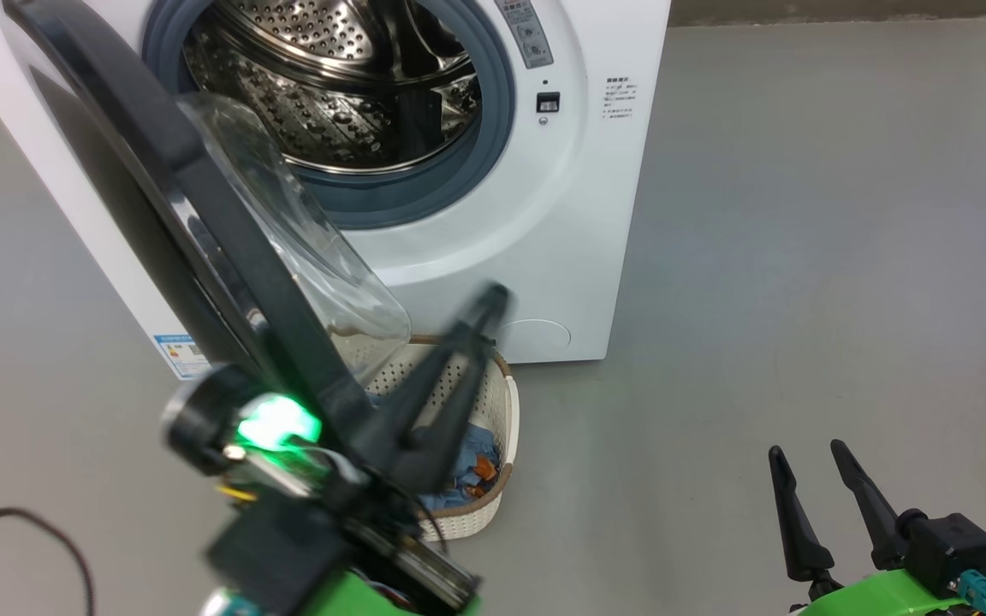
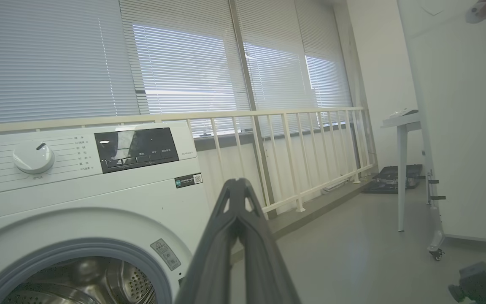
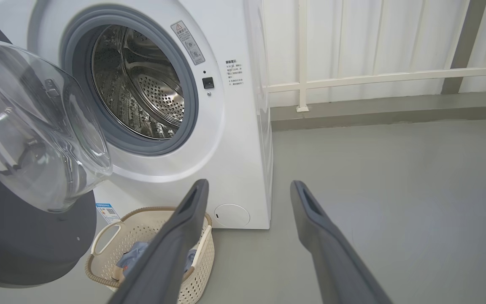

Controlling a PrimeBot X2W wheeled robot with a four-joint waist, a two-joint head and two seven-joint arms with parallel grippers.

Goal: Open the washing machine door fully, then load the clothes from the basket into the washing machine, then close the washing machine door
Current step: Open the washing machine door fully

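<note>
Cream basket (image 1: 500,402) of clothes (image 1: 469,469) below pressed-together left claw (image 1: 493,298), black-ringed door (image 1: 159,154) open beside it, right claw (image 1: 805,447) spread, well apart.

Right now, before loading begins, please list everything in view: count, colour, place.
washing machine: one, white, ahead on the floor
washing machine door: one, black ring, clear glass, open at the left
basket: one, cream, on the floor below the door
clothes: count unclear, light blue with orange, in the basket
cable: one, black, floor at far left
railing: one, cream, right of the machine
table: one, white, by the far wall
left gripper: one, dark, shut, raised beside the door
right gripper: one, dark, open, low at the right
</note>
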